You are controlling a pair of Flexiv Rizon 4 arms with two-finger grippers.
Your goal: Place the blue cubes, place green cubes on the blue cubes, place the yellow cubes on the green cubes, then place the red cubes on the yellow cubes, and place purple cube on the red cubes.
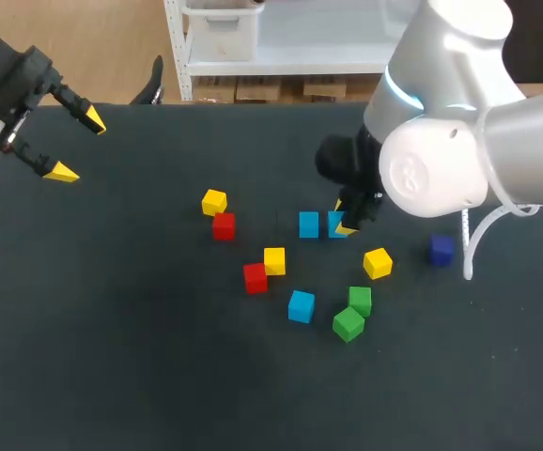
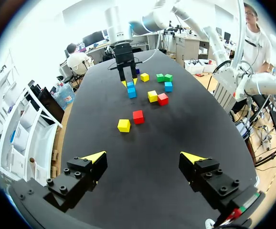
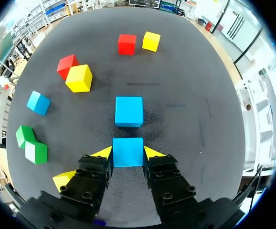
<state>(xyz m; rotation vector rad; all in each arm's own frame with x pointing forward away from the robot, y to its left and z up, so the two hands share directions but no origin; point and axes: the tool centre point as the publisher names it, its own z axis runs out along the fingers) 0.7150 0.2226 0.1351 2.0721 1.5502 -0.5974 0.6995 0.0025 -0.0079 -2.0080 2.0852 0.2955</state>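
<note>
We record the table (image 3: pixel 185 71) as dark, matt and finely grained. The blue cube (image 3: pixel 127 145) looks smooth and matt; wood or plastic, we cannot tell. Our right arm (image 1: pixel 459 141) wears a glossy white shell, the right gripper (image 3: pixel 128 153) matt black.

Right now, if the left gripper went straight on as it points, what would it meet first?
Probably the red cube, beside a yellow cube; nothing stands between it and the left gripper, though depth is unclear.
</note>
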